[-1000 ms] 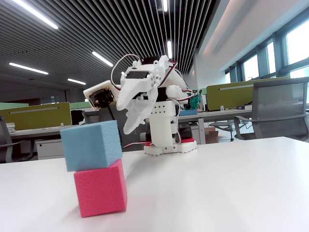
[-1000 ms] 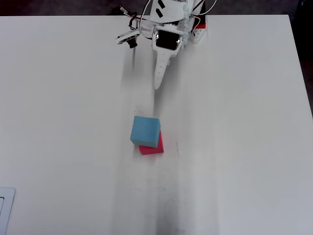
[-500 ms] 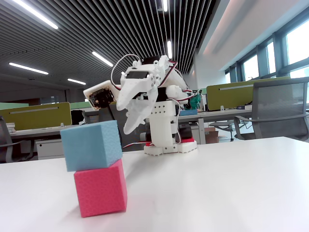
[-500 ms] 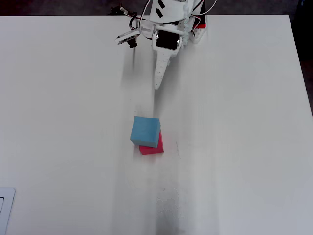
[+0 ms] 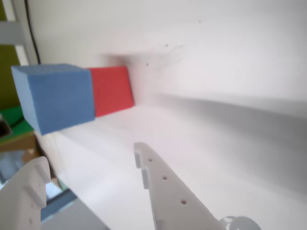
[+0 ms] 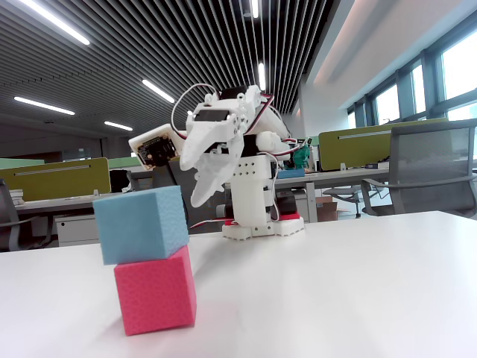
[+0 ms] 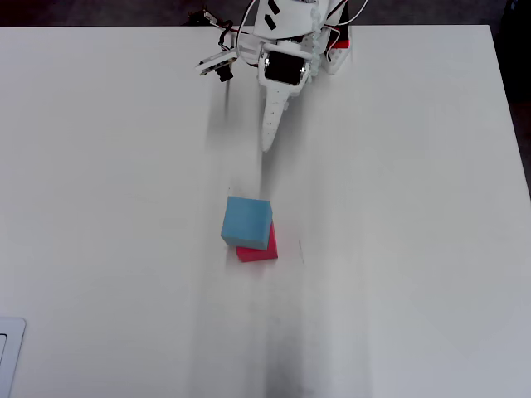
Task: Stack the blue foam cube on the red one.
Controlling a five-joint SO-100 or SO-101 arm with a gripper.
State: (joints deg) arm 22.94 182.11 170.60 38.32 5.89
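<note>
The blue foam cube rests on top of the red one, slightly turned and overhanging it. From above, the blue foam cube covers most of the red one near the table's middle. My gripper hangs well back from the stack, close to the arm's base, and touches neither cube. In the wrist view the blue foam cube and the red one lie beyond my gripper, whose white fingers stand apart with nothing between them. In the fixed view the gripper points down.
The arm's white base sits at the far edge of the white table. A flat white object shows at the near left corner. Office desks and a grey chair stand behind the table.
</note>
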